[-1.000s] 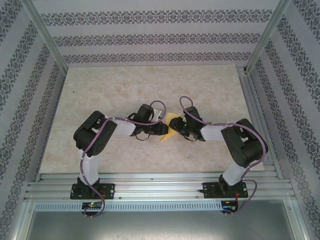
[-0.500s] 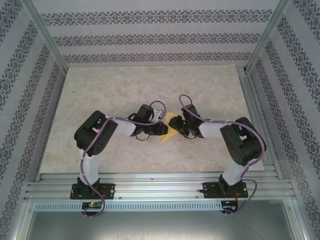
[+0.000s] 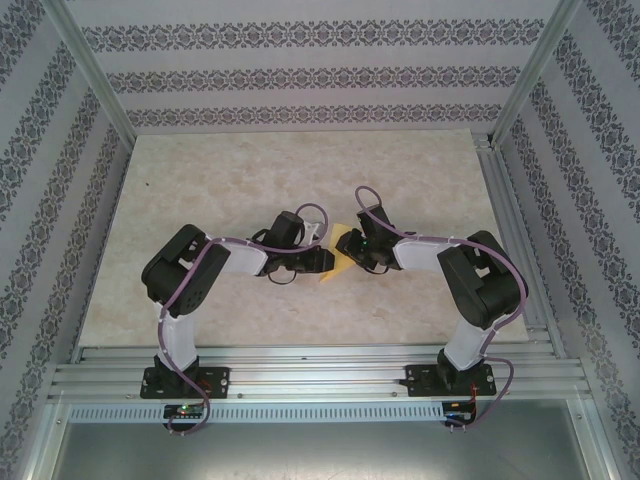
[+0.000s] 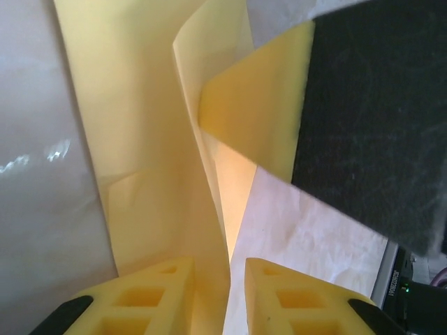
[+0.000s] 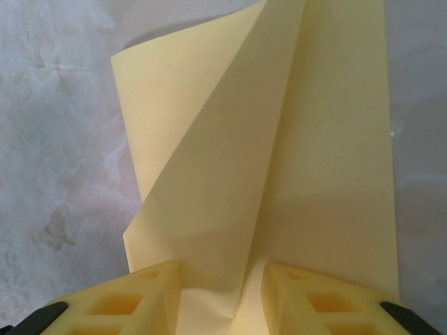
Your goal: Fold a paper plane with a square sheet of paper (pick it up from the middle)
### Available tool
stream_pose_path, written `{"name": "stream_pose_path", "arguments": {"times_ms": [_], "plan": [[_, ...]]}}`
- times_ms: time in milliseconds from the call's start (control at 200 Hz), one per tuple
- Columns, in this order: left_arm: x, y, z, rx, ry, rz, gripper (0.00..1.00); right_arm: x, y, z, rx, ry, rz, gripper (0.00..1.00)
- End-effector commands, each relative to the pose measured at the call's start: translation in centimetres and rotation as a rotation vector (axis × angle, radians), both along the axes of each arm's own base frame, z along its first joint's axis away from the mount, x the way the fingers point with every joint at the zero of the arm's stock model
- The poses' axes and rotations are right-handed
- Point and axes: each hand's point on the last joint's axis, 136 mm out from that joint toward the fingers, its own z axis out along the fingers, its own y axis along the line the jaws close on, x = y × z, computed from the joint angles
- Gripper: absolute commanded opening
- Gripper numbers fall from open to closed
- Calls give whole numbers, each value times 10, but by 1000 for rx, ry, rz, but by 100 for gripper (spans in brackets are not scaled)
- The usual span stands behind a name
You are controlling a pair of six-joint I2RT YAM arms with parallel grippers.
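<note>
Top cam: both arms bent inward and meeting mid-table (image 3: 300, 170), the yellow sheet of paper (image 3: 335, 268) right between them. It's no longer a flat square: I see a pointed, partly folded shape with its lower tip toward the bases. Left gripper (image 3: 325, 260) comes in from the left, right gripper (image 3: 352, 255) from the right, tips nearly touching.

Left wrist cam: the sheet of paper (image 4: 140, 139) has an upright fold running down between the left gripper (image 4: 219, 279) fingers. The gap is narrow, can't tell if it bites.

Right wrist cam: a raised flap of paper (image 5: 209, 160) curls up off the table. The right gripper (image 5: 223, 276) jaws stand apart, straddling the crease.
</note>
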Motion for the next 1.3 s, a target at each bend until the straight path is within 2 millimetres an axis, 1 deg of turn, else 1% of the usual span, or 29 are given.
{"name": "stream_pose_path", "arguments": {"times_ms": [0,190,295,400,495,525,659,734,904,1129,1294], "plan": [[4,9,21,-2,-51,35,29,-51,-51,-68,-248,236,-62,39],[7,16,42,-1,-140,62,33,-52,-52,-69,-253,243,-68,40],[6,10,49,-30,-163,45,34,-53,-53,-71,-259,252,-73,40],[0,-2,54,-69,-172,8,33,-55,-54,-72,-264,258,-79,41],[-3,-9,49,-61,-155,-14,30,-54,-53,-72,-262,260,-81,41],[-4,-10,46,-54,-146,-16,27,-54,-53,-72,-262,261,-83,41],[0,-10,31,-20,-110,-6,21,-55,-53,-72,-260,267,-85,42],[2,-11,27,-13,-103,-1,18,-56,-53,-73,-258,269,-87,42],[5,-10,18,15,-87,19,16,-57,-54,-75,-258,277,-91,43],[7,1,1,102,-60,55,14,-57,-55,-74,-260,278,-93,44],[7,5,-7,130,-48,67,12,-57,-54,-73,-256,274,-86,45]]}}
